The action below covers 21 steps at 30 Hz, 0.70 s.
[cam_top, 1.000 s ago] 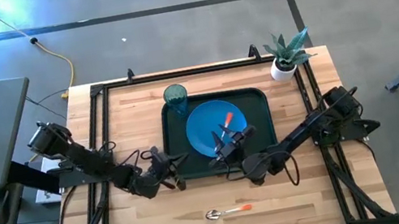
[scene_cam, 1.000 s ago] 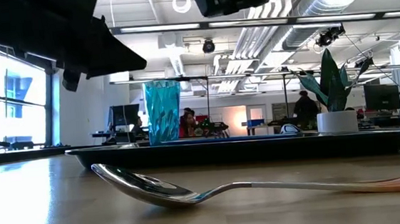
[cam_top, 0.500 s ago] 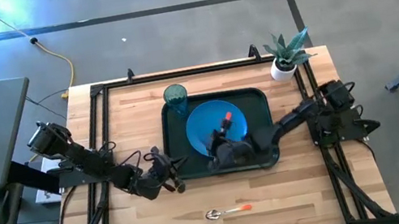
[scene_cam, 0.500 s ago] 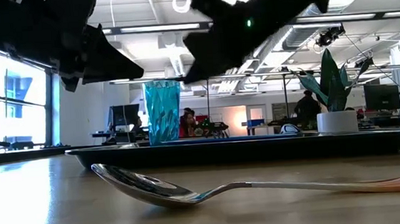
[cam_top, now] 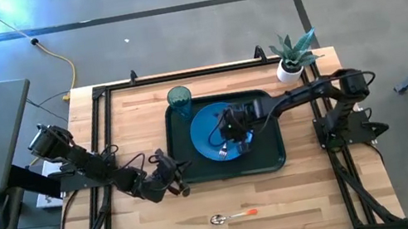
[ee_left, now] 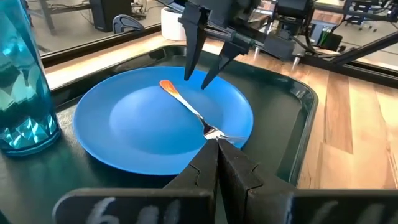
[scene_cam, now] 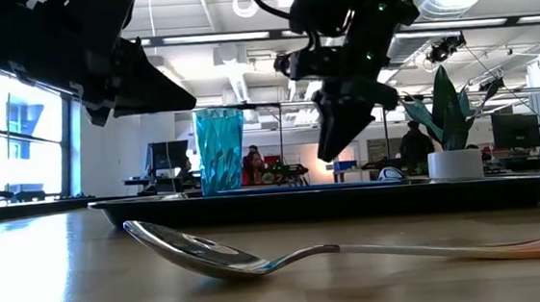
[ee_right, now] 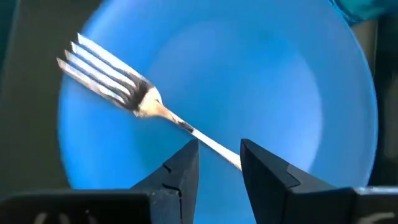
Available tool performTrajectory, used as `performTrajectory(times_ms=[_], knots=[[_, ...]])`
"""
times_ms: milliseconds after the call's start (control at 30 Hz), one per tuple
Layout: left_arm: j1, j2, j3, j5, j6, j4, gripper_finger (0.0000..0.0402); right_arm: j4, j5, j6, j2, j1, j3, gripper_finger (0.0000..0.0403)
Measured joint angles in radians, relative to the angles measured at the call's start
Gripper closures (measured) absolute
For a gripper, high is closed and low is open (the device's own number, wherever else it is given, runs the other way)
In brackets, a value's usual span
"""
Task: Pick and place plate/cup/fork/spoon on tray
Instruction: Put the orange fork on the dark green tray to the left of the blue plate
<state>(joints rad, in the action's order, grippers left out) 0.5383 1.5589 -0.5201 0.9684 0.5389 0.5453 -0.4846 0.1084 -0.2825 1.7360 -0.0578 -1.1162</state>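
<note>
The fingers of the right gripper (ee_left: pixel 202 53) are parted and empty, held just above the orange handle of the fork (ee_left: pixel 194 113), which is laid flat on the blue plate (cam_top: pixel 219 130) with its tines toward the plate's near edge. A second ago the fork was already lying on the plate; the gripper has since been lowered toward it, and it is not yet held, as the gap seen between fingers and handle in the right wrist view (ee_right: pixel 124 93) confirms.

The plate is seated in the dark tray (cam_top: pixel 275 152), and the cup (cam_top: pixel 179 99) is stood at the tray's far left corner, both unmoved over the last second. The spoon (cam_top: pixel 233 215) is left alone on the bare wood of the table (cam_top: pixel 148 225) near its front edge, well apart from the tray.

The left gripper (cam_top: pixel 174 176) is kept waiting beside the tray's left side, its fingers (ee_left: pixel 211 165) pressed together on nothing.

Three of the four things are judged to be placed; only the spoon is left to be fetched.
</note>
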Motion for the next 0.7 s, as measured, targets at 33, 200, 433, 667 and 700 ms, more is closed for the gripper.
performTrajectory(times_ms=[33, 200, 433, 667, 700], knots=[[-0.003, 0.000, 0.000, 0.000, 0.002, 0.000, 0.0401, 0.007, -0.008, -0.047, 0.005, -0.009, 0.004, 0.0292], [-0.009, 0.000, 0.000, -0.011, 0.006, 0.000, 0.0401, 0.054, -0.013, -0.150, 0.061, -0.044, 0.020, 0.0292], [-0.021, 0.000, 0.000, -0.018, -0.009, -0.002, 0.0401, 0.069, -0.095, -0.171, 0.077, -0.067, 0.018, 0.0292], [-0.028, 0.000, 0.000, -0.051, -0.010, -0.003, 0.0401, 0.074, -0.119, -0.222, 0.077, -0.074, 0.018, 0.0292], [-0.028, 0.000, 0.000, -0.051, -0.010, -0.003, 0.0401, 0.080, -0.126, -0.225, 0.077, -0.074, 0.018, 0.0292]])
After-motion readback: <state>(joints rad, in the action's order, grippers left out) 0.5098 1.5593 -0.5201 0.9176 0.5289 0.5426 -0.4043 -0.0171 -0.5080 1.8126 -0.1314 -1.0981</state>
